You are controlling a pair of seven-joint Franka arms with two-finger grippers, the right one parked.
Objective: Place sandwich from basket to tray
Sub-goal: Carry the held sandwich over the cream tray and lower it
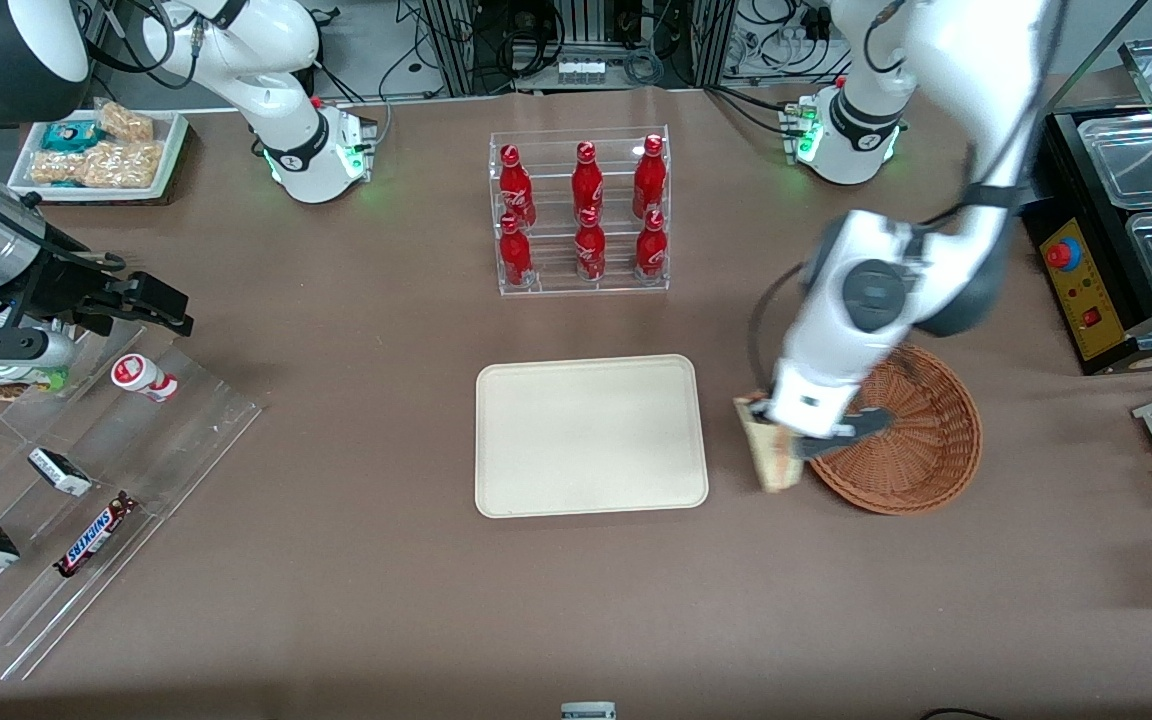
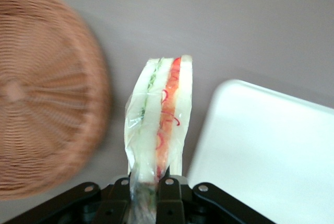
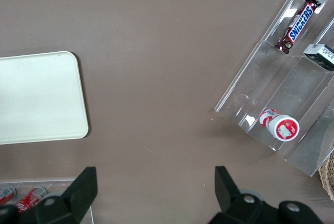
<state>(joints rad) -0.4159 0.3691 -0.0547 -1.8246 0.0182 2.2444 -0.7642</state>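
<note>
- The tray (image 1: 591, 435) lies flat on the brown table (image 1: 336, 600) with nothing on it, its long sides running across the front view, about midway between the two arms' ends of the table.
- The sandwich (image 1: 768, 455) hangs over bare table in the strip between the tray and the basket (image 1: 921, 440), clear of the basket's rim and not yet over the tray. In the front view it shows only as a pale sliver under the wrist, so how high it is carried is hard to judge.
- The gripper (image 2: 151, 185) is pinched on the sandwich (image 2: 159, 114) at one end; the wrapped wedge sticks straight out from between the jaws, its edge of green and red filling facing the wrist camera.
- In the wrist view the sandwich's long axis runs roughly alongside the nearest edge of the tray (image 2: 266, 151), with a thin band of table between them, while the basket (image 2: 47, 93) sits just beside it on its opposite flank, empty.
- The relation that matters: the tray is sideways of the held sandwich, toward the parked arm's end of the table, so the coming move looks like a short sideways carry across that edge, then a lowering onto the tray.
- The working left arm is plainly the nearer one; it reaches over the basket.
</note>
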